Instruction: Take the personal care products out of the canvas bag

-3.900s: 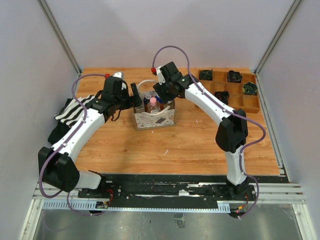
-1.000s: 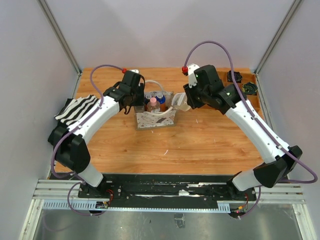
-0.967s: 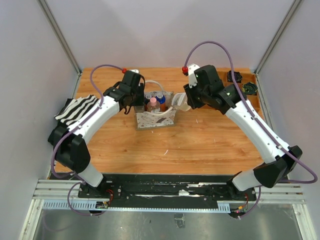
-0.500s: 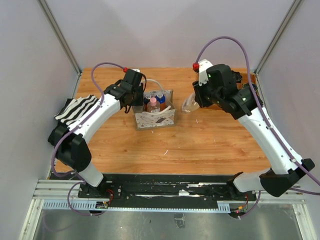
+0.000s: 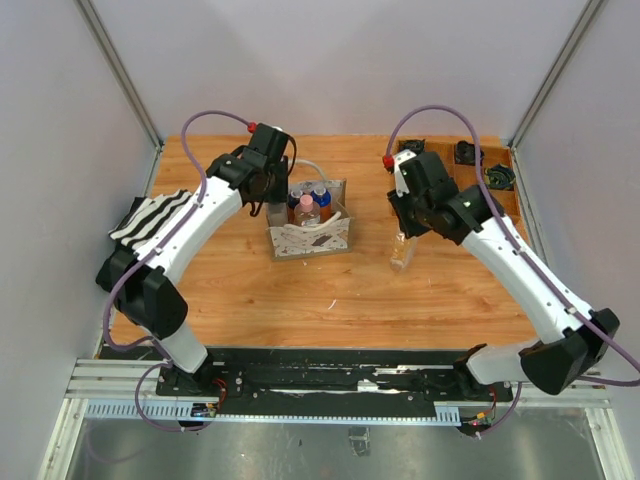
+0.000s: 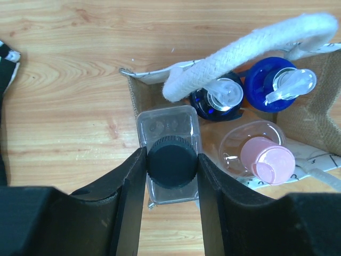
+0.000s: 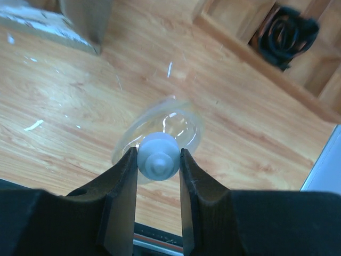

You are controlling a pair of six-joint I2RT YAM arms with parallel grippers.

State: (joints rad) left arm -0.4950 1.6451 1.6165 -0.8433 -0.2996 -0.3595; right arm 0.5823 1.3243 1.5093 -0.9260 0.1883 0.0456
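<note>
My left pincer (image 6: pixel 171 160) is clamped on a black-cap bottle (image 6: pixel 168 124) at the bag's (image 5: pixel 308 240) left side. My right pincer (image 7: pixel 158 157) squeezes a clear bottle (image 7: pixel 178 125) right of it. Light, slippery, I think — caps grip best.

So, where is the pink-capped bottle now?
In the left wrist view the pink-capped bottle stands inside the canvas bag, below the two blue pump bottles, right of the black-capped bottle.

Canvas bag (image 5: pixel 308 238) mid-table, pump bottles (image 6: pixel 277 88) inside, screw-cap bottle (image 6: pixel 171 161) at its far-left corner. Striped cloth (image 5: pixel 150 220) left; wooden tray (image 5: pixel 503 200) far right; round bottle (image 5: pixel 402 250) between bag and tray.
</note>
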